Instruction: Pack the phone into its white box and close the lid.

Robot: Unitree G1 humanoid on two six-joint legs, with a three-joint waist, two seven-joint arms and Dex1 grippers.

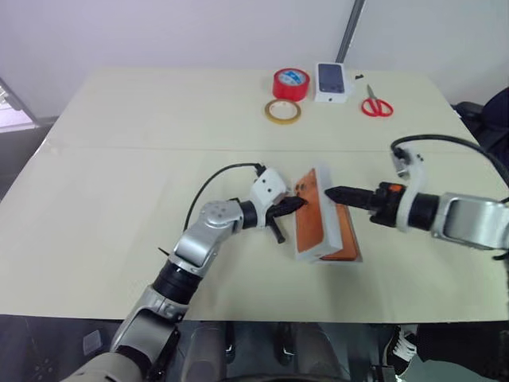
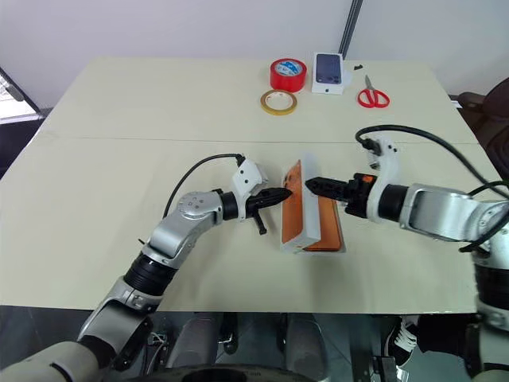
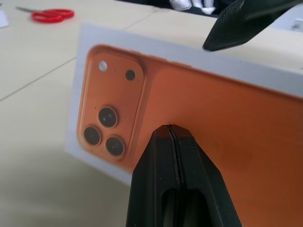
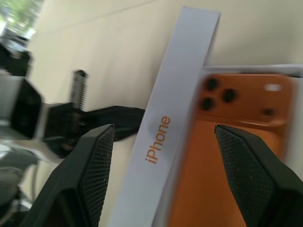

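Three printed lenses on lid (image 3: 189,123)

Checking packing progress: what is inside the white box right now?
The copper-orange phone lies in the white box, back up with its camera lenses showing. The lid stands tilted on edge along the box's side, hiding that side of it; the box floor is covered by the phone.
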